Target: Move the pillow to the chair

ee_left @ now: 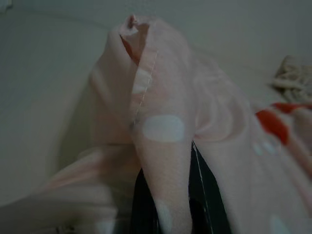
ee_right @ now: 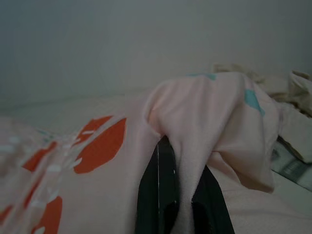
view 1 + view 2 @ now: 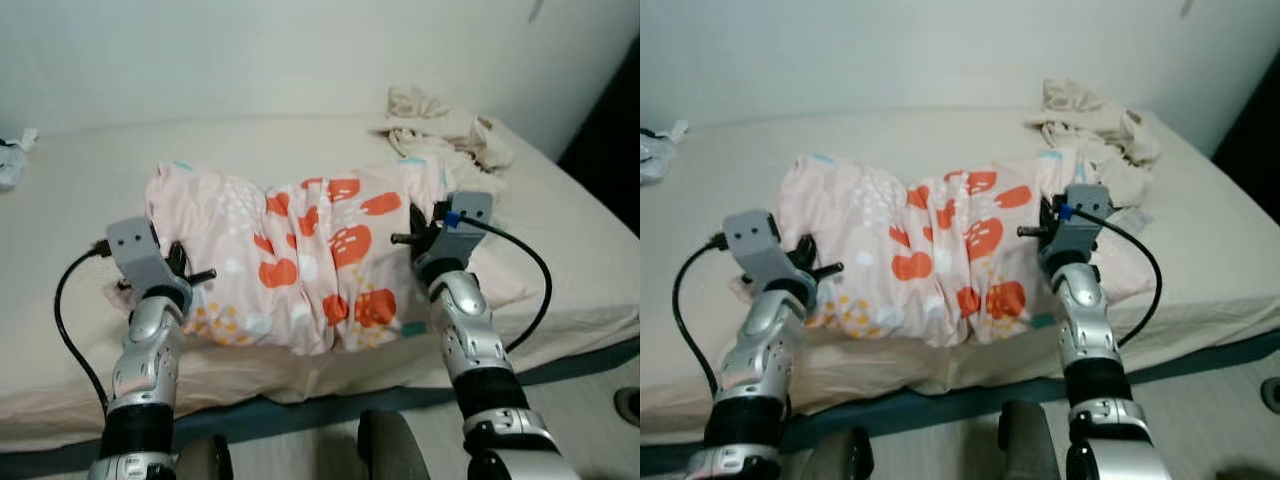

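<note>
The left gripper (image 1: 168, 214) and right gripper (image 2: 183, 204) each pinch a fold of the pink pillow (image 3: 300, 260) at its two ends. The pillow lies bunched on the bed (image 3: 80, 180), crumpled cloth (image 3: 440, 125) beyond it.

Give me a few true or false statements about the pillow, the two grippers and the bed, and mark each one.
1. The pillow lies on the bed. True.
2. The left gripper has pillow fabric pinched between its fingers. True.
3. The right gripper hangs idle beside the bed. False: it grips the pillow's right end.
4. The pillow is plain white. False: it is pink with orange and white shapes.
5. Crumpled beige cloth lies at the bed's far right. True.
6. The pillow rests on a chair. False: it is on the bed.
</note>
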Tool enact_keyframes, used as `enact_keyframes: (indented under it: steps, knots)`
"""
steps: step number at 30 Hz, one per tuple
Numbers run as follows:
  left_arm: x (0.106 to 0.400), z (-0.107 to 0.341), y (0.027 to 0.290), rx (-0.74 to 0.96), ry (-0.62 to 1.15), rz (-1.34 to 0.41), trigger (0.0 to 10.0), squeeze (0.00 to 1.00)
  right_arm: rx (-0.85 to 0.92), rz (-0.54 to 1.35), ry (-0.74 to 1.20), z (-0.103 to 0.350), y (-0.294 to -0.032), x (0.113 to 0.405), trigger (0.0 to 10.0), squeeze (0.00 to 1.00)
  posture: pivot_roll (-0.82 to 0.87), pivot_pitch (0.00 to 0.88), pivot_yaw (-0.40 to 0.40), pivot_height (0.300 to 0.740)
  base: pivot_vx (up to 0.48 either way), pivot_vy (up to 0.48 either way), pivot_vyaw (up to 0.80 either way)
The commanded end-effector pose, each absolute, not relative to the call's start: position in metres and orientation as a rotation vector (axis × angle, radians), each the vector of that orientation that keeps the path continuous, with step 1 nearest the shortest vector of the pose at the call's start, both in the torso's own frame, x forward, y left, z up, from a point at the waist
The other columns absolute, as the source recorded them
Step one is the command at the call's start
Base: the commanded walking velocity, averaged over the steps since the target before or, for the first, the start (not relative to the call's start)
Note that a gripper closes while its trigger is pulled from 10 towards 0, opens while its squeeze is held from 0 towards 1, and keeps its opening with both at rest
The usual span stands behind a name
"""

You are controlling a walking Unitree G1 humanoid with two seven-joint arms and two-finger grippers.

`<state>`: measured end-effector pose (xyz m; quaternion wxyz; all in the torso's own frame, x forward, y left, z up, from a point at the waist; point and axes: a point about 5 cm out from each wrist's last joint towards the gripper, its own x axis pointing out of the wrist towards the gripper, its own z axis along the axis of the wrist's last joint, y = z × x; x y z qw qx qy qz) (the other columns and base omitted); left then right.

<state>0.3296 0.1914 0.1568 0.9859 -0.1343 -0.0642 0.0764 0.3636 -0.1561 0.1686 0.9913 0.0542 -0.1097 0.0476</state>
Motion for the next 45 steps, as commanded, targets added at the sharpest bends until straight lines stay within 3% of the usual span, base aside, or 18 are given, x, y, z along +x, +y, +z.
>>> enact_keyframes:
  steps: [1, 6, 12, 36, 45]
  knots:
    - [0.328, 0.166, 0.178, -0.268, -0.158, 0.091, 10.0, 0.0, 0.11, 0.157, -0.308, 0.189, -0.144, 0.365, 10.0, 0.0, -0.06, 0.034, -0.07, 0.592, 0.0, 0.0, 0.0]
    - [0.329, 0.172, 0.165, -0.165, -0.168, 0.069, 10.0, 0.0, 0.086, 0.284, -0.293, 0.188, -0.124, 0.364, 10.0, 0.0, -0.04, 0.017, -0.067, 0.592, 0.0, 0.0, 0.0]
    - [0.326, 0.163, 0.164, -0.145, -0.132, 0.06, 10.0, 0.0, 0.055, 0.242, -0.257, 0.175, -0.127, 0.357, 10.0, 0.0, -0.06, 0.003, -0.043, 0.592, 0.0, 0.0, 0.0]
    - [0.316, 0.151, 0.168, -0.066, -0.1, 0.092, 10.0, 0.0, 0.028, 0.275, -0.155, 0.147, -0.125, 0.346, 10.0, 0.0, -0.04, 0.0, -0.087, 0.592, 0.0, 0.0, 0.0]
    - [0.316, 0.155, 0.162, -0.057, -0.122, 0.072, 10.0, 0.0, 0.036, 0.303, -0.152, 0.146, -0.125, 0.346, 10.0, 0.0, -0.04, 0.0, -0.094, 0.631, 0.0, 0.0, 0.0]
